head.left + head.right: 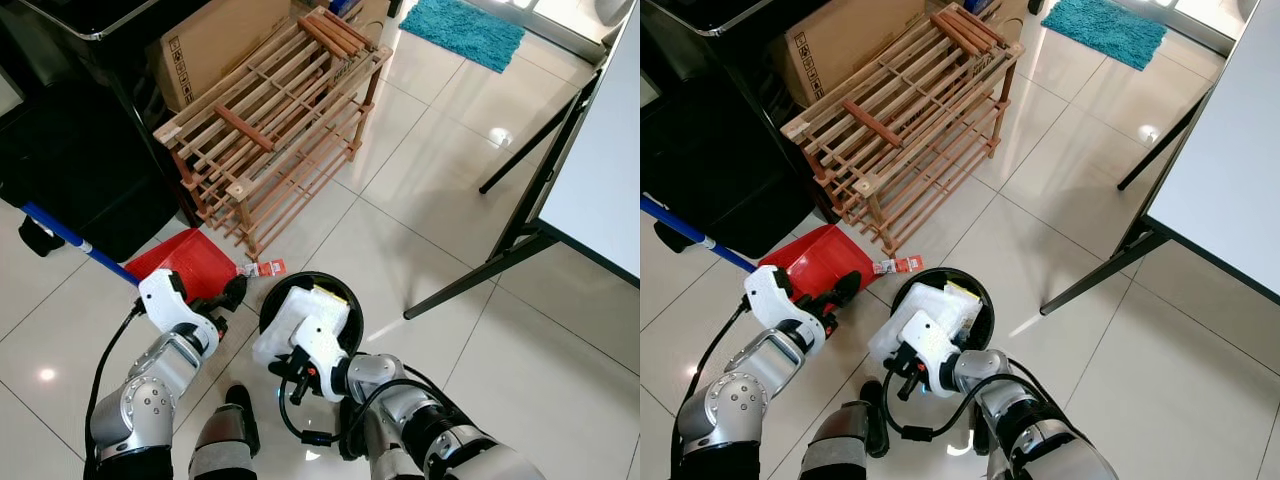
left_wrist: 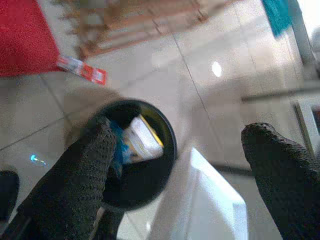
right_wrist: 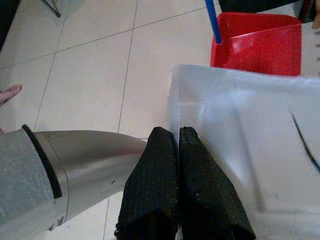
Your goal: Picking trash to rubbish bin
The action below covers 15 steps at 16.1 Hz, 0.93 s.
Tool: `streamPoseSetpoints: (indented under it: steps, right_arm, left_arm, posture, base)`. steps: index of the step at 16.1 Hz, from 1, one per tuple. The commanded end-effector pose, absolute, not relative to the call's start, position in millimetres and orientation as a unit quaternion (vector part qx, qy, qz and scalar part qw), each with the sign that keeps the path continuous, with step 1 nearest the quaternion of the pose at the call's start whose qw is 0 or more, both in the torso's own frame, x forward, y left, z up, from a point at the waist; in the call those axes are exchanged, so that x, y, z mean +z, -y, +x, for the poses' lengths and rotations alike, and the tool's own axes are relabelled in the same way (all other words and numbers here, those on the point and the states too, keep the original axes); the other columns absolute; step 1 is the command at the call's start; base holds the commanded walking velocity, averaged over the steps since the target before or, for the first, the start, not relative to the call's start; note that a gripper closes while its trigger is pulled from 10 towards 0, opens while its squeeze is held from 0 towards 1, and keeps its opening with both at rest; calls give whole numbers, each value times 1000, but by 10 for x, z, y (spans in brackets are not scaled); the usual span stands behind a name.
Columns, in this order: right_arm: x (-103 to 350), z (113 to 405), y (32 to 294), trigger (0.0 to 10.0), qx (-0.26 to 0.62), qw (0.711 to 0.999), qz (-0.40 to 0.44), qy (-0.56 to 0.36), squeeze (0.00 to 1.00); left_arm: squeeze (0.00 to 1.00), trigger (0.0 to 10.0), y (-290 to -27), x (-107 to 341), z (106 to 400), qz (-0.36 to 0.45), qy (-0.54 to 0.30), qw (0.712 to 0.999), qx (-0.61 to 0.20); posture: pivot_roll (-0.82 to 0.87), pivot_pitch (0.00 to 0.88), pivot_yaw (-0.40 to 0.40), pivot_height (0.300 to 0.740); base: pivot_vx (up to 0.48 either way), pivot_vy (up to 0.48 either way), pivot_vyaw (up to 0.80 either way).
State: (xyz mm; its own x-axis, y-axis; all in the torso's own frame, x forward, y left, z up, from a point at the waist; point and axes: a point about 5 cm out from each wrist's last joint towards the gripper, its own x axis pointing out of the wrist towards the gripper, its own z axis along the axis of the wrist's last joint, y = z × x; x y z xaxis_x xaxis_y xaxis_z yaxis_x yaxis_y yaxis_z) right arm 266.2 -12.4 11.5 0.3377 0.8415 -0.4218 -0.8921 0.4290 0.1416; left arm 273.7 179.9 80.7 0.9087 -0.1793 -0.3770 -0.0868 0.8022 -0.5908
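In the left eye view, a round black rubbish bin [image 1: 342, 296] stands on the pale tiled floor [image 1: 440, 200] just ahead of the robot, with white and yellow packaging inside. The right gripper [image 1: 288, 383] sits at the bin's near rim, pinching a white plastic container [image 1: 282, 325] that lies over that side of the bin. The left gripper [image 1: 228, 298] hovers beside a red dustpan [image 1: 185, 264] with a blue handle [image 1: 75, 243]. A small red and white wrapper [image 1: 261, 268] lies on the floor between the dustpan and the bin. Behind stands a wooden rack [image 1: 272, 120], tipped at an angle, and a cardboard box [image 1: 220, 40] bearing black handling symbols too small to read. A teal mat [image 1: 463, 30] lies farther off, and a table's black legs [image 1: 520, 235] cross the right side.

The right eye view gives the same layout, the wrapper [image 1: 896, 266] again on the floor just past the bin [image 1: 975, 290].

In the left wrist view, the two black fingers [image 2: 80, 185] stand wide apart, nothing between them; the bin [image 2: 169, 150] and the wrapper [image 2: 82, 70] show beyond, with printing too blurred to read.

In the right wrist view, the fingers [image 3: 197, 190] are pressed together against the edge of the white container [image 3: 240, 125], with the dustpan [image 3: 257, 42] beyond and the robot's silver leg [image 3: 82, 160] alongside.
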Motion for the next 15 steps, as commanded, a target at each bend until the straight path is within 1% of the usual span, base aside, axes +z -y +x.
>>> streamPoseSetpoints:
  steps: [1, 3, 4, 6, 7, 8, 10, 13, 14, 15]
  right_arm:
    - [168, 2642, -49, 0, 540, 813, -44, -213, 0]
    - [149, 2648, -20, 0, 531, 818, -48, -218, 0]
    - [144, 2650, -9, 0, 528, 819, -49, -218, 0]
    - [107, 2675, 66, 0, 504, 831, -68, -224, 0]
    - [82, 2688, 113, 10000, 491, 836, -87, -229, 0]
    - [52, 2719, 192, 10000, 463, 848, -108, -235, 0]
    - [46, 2758, 271, 10000, 440, 859, -111, -237, 0]
    - [56, 2870, 484, 10000, 371, 892, -108, -235, 0]
    - [59, 2907, 557, 10000, 347, 900, -113, -236, 0]
    - [55, 2948, 666, 10000, 314, 910, -126, -239, 0]
  left_arm:
    - [0, 10000, -1737, 753, 2662, -306, -232, 921, -58]
    - [0, 10000, -1745, 755, 2621, -273, -238, 928, -89]
    - [0, 10000, -1763, 758, 2622, -270, -237, 929, -88]
    - [0, 10000, -1826, 762, 2633, -257, -236, 933, -86]
    - [0, 10000, -1826, 767, 2630, -262, -234, 932, -95]
    - [0, 10000, -1808, 785, 2611, -275, -232, 926, -115]
    - [0, 10000, -1790, 806, 2597, -281, -230, 922, -134]
    - [0, 10000, -1772, 798, 2594, -293, -225, 916, -155]
    - [0, 10000, -1767, 775, 2602, -275, -229, 921, -153]
    - [0, 10000, -1763, 734, 2620, -208, -238, 936, -153]
  posture:
    - [114, 374, -80, 740]
    - [113, 371, -79, 740]
    - [113, 370, -79, 740]
    - [113, 362, -80, 740]
    - [110, 355, -80, 740]
    - [107, 348, -81, 740]
    - [103, 347, -80, 740]
    - [82, 327, -79, 740]
    - [80, 325, -79, 740]
    - [77, 309, -78, 740]
  base:
    - [0, 0, 0]
    - [0, 0, 0]
    - [0, 0, 0]
    - [0, 0, 0]
    - [0, 0, 0]
    - [0, 0, 0]
    - [0, 0, 0]
    - [0, 0, 0]
    - [0, 0, 0]
    - [0, 0, 0]
